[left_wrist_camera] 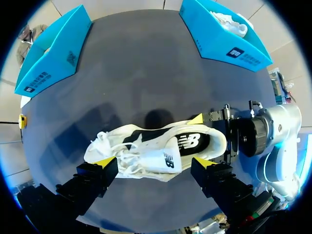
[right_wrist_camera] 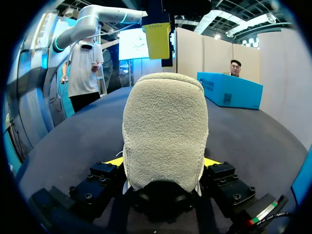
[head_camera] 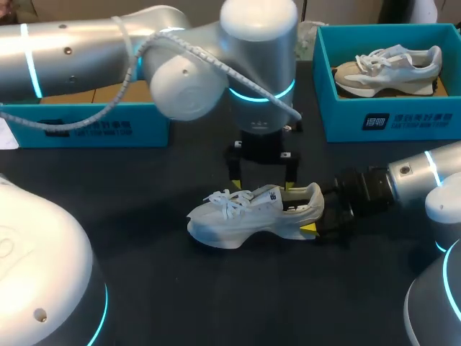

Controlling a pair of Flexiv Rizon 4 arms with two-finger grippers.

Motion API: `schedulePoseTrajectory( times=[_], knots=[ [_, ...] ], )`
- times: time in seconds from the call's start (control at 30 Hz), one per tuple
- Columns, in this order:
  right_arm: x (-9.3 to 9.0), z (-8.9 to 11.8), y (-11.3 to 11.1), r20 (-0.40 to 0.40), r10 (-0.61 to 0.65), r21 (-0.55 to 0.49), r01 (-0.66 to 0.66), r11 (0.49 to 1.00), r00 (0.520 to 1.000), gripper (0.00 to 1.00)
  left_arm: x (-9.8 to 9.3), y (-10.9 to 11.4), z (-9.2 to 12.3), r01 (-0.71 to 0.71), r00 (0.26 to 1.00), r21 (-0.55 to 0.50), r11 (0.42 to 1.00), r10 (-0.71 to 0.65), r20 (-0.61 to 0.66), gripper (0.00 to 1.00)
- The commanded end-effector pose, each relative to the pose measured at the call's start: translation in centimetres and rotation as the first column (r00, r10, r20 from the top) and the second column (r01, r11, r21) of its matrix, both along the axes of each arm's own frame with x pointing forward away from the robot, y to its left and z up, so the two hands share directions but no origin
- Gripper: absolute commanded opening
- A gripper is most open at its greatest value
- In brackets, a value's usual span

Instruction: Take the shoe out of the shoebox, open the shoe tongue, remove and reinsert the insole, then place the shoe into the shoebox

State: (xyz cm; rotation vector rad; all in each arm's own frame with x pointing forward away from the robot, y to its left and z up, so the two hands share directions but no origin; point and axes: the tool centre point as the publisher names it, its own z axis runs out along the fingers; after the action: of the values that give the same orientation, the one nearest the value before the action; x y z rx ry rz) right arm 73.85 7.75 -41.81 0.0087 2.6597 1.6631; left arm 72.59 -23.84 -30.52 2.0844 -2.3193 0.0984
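Your left gripper (left_wrist_camera: 153, 162): it hangs straight over the shoe (left_wrist_camera: 156, 146) with its fingers spread wide. One yellow tip is beside the laces (left_wrist_camera: 114, 148) and the other is beside the collar. Neither finger pinches anything.
Your right gripper (right_wrist_camera: 163, 162): it is clamped on the shoe's heel from behind. The fleecy heel back fills the space between its fingers, with a yellow tip pressed on each side.
Shoe: it is white and stands sole-down on the dark table (head_camera: 216, 288). It lies directly under your left gripper, with its heel in your right gripper and its toe pointing away from that gripper.
Tongue (head_camera: 266, 196): it stands up from the shoe's opening, just below your left gripper's fingers.
Shoebox (head_camera: 392, 119): this turquoise box is well apart from both grippers, on the far side of the table beyond your right arm.
Second shoe (head_camera: 389, 65): it stands sole-down inside that shoebox.
Other turquoise box (head_camera: 94, 126): it sits behind your left arm, well clear of the left gripper.
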Motion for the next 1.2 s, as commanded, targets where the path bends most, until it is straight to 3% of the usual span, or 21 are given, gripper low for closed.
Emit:
schedulePoseTrajectory(
  times=[0.03,0.67,1.2],
  knots=[
    [-0.1,-0.2,0.3,-0.002,0.001,-0.005,-0.001,1.0,1.0,0.0,0.3,-1.6,-1.1,-0.005,1.0,0.036,0.999,0.005,-0.007,1.0],
    [-0.1,-0.2,0.3,-0.002,0.001,-0.005,-0.001,1.0,1.0,0.0,0.2,-0.9,-4.5,-0.034,0.999,0.177,0.984,0.039,-0.025,1.0],
    [-0.1,-0.2,0.3,-0.002,0.001,-0.005,-0.001,1.0,1.0,0.0,-1.0,2.2,-3.2,-0.084,0.996,0.337,0.938,0.087,0.006,1.0]
  ],
)
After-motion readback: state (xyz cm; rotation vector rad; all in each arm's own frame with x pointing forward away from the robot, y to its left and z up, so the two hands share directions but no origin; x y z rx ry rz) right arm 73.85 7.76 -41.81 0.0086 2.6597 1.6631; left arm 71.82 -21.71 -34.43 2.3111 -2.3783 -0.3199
